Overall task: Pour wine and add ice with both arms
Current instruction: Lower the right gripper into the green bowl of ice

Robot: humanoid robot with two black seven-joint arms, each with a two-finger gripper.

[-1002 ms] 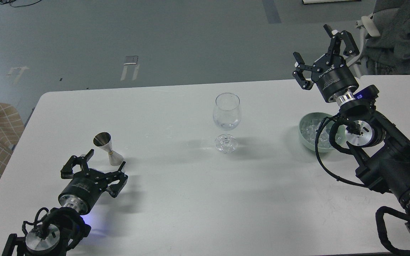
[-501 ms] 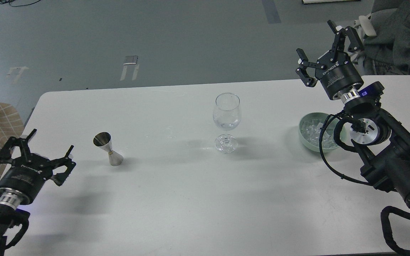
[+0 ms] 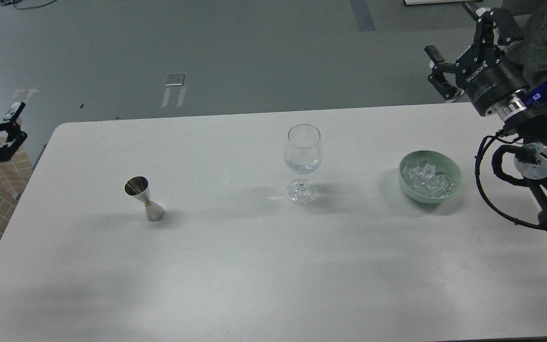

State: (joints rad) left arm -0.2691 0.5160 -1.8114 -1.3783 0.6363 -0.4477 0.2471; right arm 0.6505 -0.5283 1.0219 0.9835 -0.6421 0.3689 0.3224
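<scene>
Looks near done: wine glass (image 3: 303, 156) on the tabletop (image 3: 235, 266) holds a little clear content, ice (image 3: 429, 179) heaped in the green bowl (image 3: 409, 187), jigger (image 3: 143, 198) standing, right pincer (image 3: 463, 57) spread and empty, left pincer (image 3: 3, 135) at frame edge, cannot tell.

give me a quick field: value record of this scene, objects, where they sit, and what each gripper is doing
table: white, holds three items
jigger: steel, upright, left part of table
wine glass: clear, upright, centre, a little clear content at the bottom of the bowl
bowl: pale green, right of the glass
ice: clear cubes heaped in the bowl
left gripper: at the left edge of view, off the table, mostly cut off, holding nothing visible
right gripper: fingers spread, empty, raised beyond the table's far right corner
</scene>
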